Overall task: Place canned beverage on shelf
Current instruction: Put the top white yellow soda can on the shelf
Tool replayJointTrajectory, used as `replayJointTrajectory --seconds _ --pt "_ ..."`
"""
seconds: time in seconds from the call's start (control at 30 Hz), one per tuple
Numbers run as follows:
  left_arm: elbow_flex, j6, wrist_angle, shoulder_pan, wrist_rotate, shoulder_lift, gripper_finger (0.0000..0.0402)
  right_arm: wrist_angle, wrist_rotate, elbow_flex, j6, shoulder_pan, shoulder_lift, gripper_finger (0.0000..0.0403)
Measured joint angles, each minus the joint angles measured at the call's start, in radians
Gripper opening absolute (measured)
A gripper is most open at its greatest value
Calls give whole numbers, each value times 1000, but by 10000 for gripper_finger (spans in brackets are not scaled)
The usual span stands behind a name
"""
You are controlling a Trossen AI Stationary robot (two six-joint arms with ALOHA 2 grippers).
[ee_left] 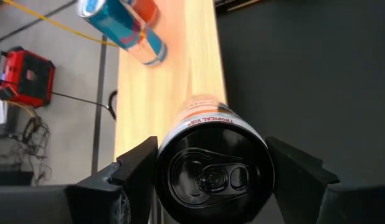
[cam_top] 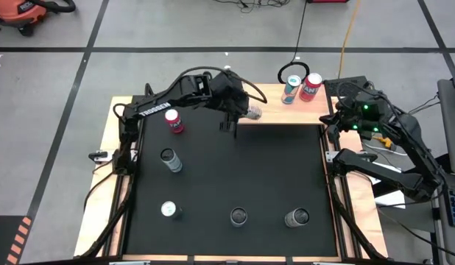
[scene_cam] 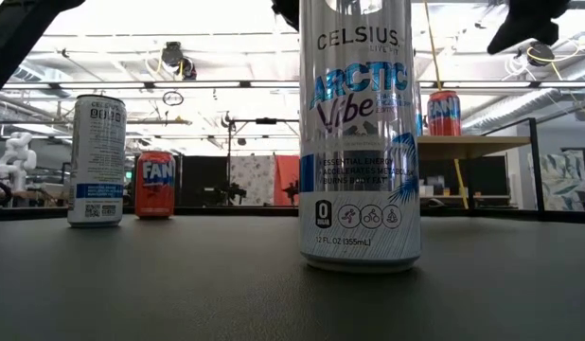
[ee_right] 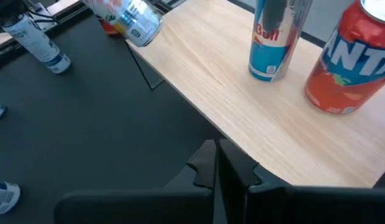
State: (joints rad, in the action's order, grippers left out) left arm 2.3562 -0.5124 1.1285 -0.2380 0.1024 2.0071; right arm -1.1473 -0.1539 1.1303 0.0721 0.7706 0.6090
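Two shelf [cam_top: 275, 112] cans [ee_right: 276, 40] read Red Bull, Fanta; Celsius can [scene_cam: 359, 133] on mat [cam_top: 235, 177]

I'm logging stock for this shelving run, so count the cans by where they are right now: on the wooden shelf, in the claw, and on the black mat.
On the shelf: 2, a blue can and a red can
In the left claw: 1, a silver can
On the black mat: 5
Total: 8 cans

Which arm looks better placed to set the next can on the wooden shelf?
Left. Its claw already grips a can at the shelf edge; the right claw is shut and empty.
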Motion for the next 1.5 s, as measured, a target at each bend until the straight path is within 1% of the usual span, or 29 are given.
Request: replayJointTrajectory --seconds 0.23,0.37,0.4,0.5,0.63,0.87,1.2,1.4,1.5 --pt "0 -18 7 -42 0 0 249 77 -1 -14 -9 0 0 0" --pt "0 -16 8 -66 -2 0 249 90 -3 -14 -9 0 0 0" --pt "0 -10 8 -72 -13 0 249 90 -3 -14 -9 0 0 0" --pt "0 10 10 -87 -93 0 249 89 -3 -14 -9 0 0 0" --pt "0 35 7 -88 -113 0 249 89 -3 -14 -9 0 0 0" --pt "0 61 55 -94 -105 6 249 91 -4 -14 14 0 1 0" --pt "0 62 56 -96 -106 8 249 188 -4 -14 47 0 3 0" --pt "0 62 57 -96 -106 8 249 219 -4 -14 20 0 22 2" --pt "0 62 56 -96 -106 8 249 217 -7 -14 -13 0 37 12"
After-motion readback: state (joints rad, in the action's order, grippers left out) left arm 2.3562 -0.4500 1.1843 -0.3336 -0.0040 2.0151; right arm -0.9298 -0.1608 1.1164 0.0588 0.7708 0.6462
